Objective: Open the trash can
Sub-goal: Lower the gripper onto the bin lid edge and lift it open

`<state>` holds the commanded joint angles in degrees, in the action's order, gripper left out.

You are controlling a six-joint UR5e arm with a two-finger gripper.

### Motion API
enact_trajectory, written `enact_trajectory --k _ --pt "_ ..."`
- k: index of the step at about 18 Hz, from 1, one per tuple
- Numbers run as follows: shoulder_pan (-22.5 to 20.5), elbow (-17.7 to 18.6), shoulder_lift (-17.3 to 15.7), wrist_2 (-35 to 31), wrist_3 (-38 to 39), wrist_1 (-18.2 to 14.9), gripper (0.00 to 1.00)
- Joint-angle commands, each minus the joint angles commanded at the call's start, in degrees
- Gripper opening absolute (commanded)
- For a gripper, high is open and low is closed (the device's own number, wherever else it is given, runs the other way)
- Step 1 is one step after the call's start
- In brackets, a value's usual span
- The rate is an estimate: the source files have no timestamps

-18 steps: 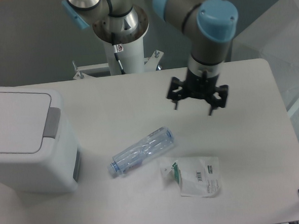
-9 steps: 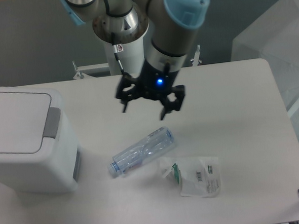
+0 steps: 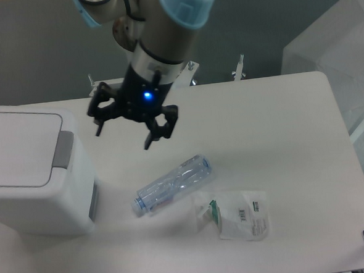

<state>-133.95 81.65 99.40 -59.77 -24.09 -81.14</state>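
Trash can (image 3: 33, 176), boxy white plastic, lid shut, sits left of spread, empty jaws; press grey tab (image 3: 62, 150) squarely.

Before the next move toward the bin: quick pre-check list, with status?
1. Lid shut, nothing lying on it: ok. The trash can has its flat lid down and bare.
2. Push tab visible and unblocked: ok. The grey tab sits at the lid's right edge.
3. Tool empty: ok. The tool is open and holds nothing.
4. Tool lined up over the tab: not ok. It appears right of the bin.
5. Path clear of clutter: ok. The bottle and the plastic packet lie nearer the camera, not between tool and tab.
6. Tool height above the lid: cannot tell from one view.
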Motion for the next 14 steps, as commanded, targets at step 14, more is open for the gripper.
enact_trajectory --k 14 --pt "2.9 2.3 0.9 -0.6 2.8 4.2 1.0"
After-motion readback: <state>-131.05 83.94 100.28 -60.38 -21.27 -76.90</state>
